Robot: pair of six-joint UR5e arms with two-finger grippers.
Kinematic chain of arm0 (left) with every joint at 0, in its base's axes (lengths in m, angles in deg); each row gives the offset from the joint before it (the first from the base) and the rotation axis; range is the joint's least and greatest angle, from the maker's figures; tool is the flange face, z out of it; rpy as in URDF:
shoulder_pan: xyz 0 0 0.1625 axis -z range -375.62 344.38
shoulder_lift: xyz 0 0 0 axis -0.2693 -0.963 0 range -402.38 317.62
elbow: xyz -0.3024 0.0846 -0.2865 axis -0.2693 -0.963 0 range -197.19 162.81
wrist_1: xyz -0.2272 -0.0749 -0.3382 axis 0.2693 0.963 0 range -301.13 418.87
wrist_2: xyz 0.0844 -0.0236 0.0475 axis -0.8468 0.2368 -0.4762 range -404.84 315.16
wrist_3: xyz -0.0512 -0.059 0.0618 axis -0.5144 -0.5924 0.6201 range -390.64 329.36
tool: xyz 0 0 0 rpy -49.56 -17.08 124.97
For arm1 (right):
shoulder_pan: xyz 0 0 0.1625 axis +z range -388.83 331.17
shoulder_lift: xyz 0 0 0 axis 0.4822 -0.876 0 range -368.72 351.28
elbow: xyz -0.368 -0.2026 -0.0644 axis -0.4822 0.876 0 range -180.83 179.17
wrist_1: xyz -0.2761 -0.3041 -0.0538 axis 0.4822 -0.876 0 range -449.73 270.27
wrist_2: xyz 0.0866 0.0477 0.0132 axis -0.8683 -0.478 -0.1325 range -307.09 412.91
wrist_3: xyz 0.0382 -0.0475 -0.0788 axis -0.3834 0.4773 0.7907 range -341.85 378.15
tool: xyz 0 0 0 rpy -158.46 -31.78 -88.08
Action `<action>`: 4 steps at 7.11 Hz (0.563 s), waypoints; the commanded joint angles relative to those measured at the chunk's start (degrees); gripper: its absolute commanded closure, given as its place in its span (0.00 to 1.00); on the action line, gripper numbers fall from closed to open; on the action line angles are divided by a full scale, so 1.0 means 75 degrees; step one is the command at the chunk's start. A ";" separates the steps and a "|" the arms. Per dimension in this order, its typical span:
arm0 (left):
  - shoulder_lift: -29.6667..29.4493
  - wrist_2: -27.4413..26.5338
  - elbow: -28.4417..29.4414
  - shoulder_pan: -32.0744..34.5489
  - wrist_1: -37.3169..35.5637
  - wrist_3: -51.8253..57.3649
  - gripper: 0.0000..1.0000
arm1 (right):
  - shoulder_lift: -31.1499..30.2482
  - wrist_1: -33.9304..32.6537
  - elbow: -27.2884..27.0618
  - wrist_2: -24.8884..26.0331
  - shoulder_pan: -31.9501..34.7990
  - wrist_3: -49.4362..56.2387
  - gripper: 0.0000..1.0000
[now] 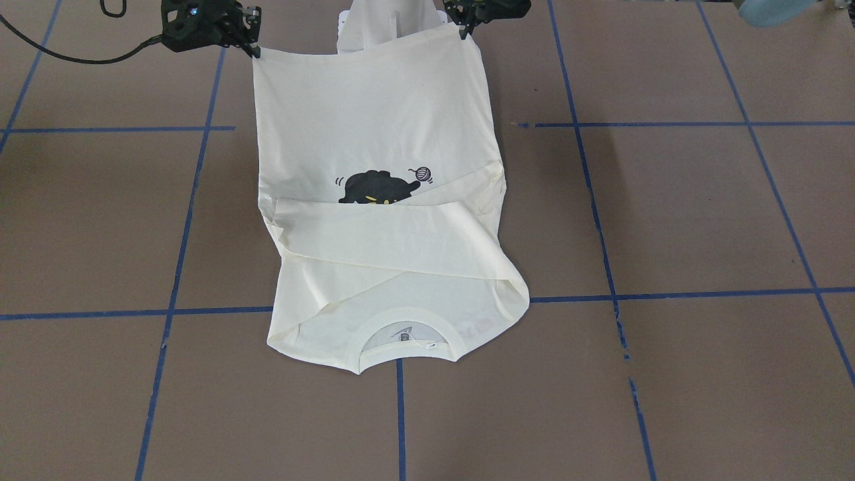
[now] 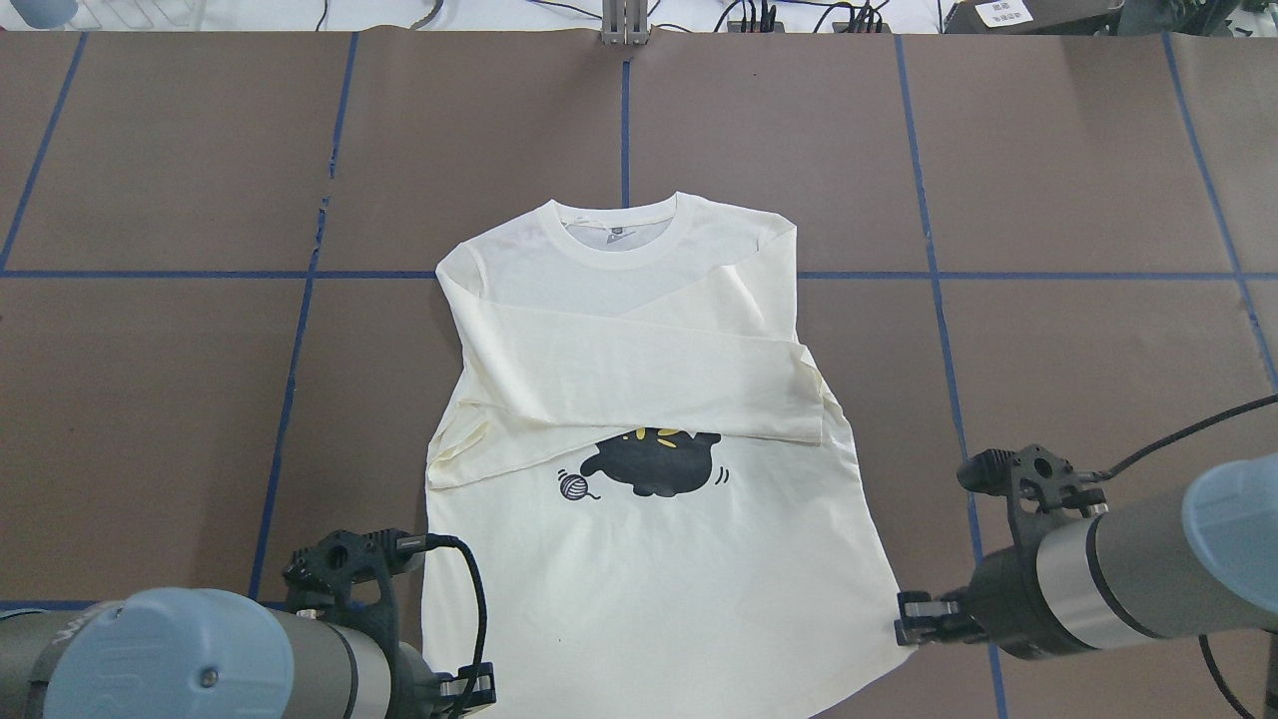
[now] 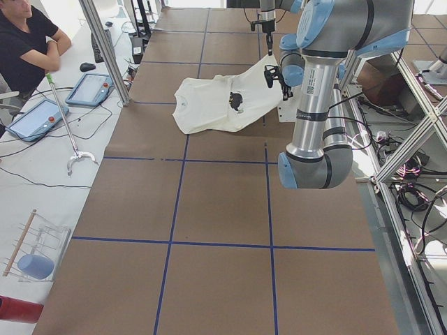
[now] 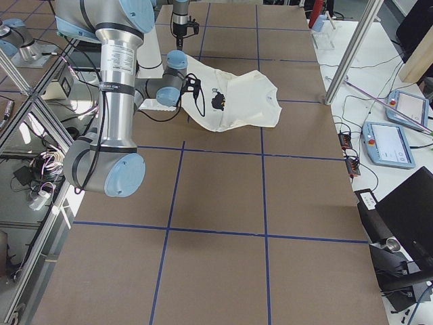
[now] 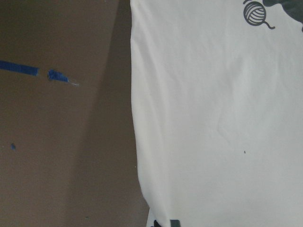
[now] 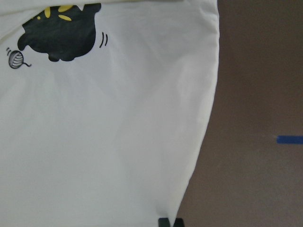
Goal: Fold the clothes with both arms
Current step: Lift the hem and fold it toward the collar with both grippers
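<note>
Got the left gripper (image 2: 474, 687) and right gripper (image 2: 904, 621) each pinched tight on a bottom corner of the shirt (image 2: 649, 579) at lower frame, with the collar (image 2: 616, 225) flat on the table (image 2: 1048, 350) straight ahead toward top center, so I reckon the fold runs lengthwise.

Bright, even light; soft shadow beside the T-shirt (image 5: 213, 118) on the table (image 5: 57, 142), wrist views slightly soft.

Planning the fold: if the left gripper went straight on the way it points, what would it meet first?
The left gripper would likely meet the T-shirt's cream front, short of the yarn ball; depth unclear.
</note>
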 commanded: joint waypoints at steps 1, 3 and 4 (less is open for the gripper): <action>-0.0303 0.0061 0.0239 0.1194 0.0011 0.0679 1.00 | 0.1240 0.0003 0.1185 -0.0350 0.1577 0.0899 1.00; -0.0758 0.1192 0.1070 0.2986 0.0023 0.1734 1.00 | 0.2327 -0.0008 0.2425 -0.0983 0.3102 0.1328 1.00; -0.0947 0.1383 0.1572 0.3540 0.0069 0.2088 1.00 | 0.3135 -0.0009 0.3338 -0.0974 0.3468 0.1328 1.00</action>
